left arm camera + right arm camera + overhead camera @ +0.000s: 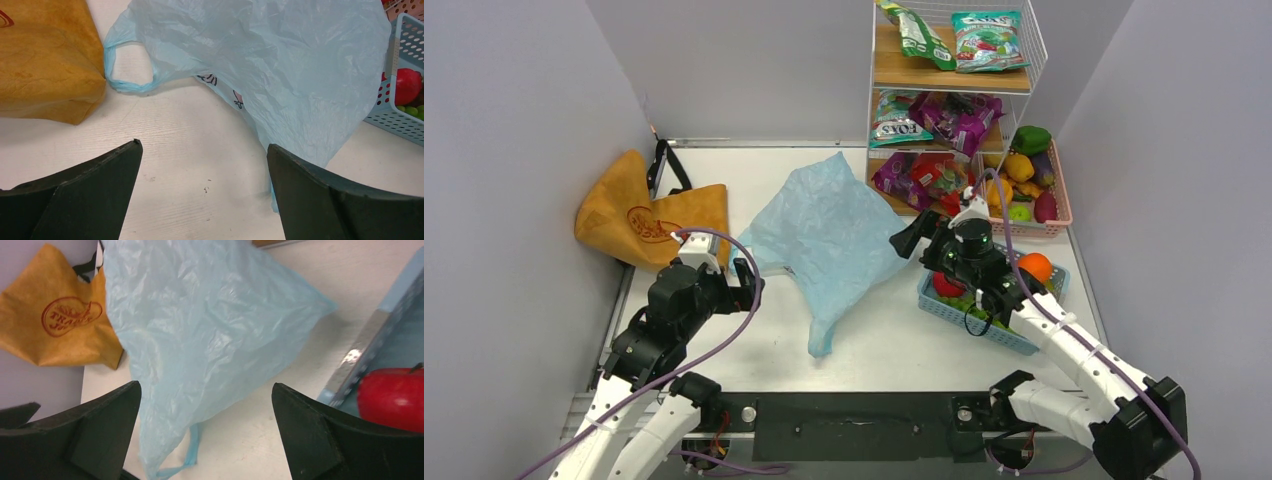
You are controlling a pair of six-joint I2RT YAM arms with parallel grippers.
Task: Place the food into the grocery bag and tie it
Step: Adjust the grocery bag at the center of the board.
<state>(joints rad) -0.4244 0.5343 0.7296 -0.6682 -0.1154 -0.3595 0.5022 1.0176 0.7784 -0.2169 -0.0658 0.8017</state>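
Grocery bag (829, 235): flat between both arms, within either's reach.
Left fingers (95, 190): wide apart, empty, aimed at its handle (130, 85).
Right fingers (310, 430): wide apart, empty, facing the bag beside the food basket (949, 308).

Thin crinkly plastic grocery bag (829, 225): translucent light blue, black-line cartoon print.
Stiff fabric tote (639, 215): tan-orange, dark red round logo, black straps.
Perforated plastic basket (400, 125): pale blue.
Glossy round apple (392, 392): red.
Round fruit (1035, 267): orange.
Lattice tray (1061, 212): pink.
Tabletop (874, 345): white.
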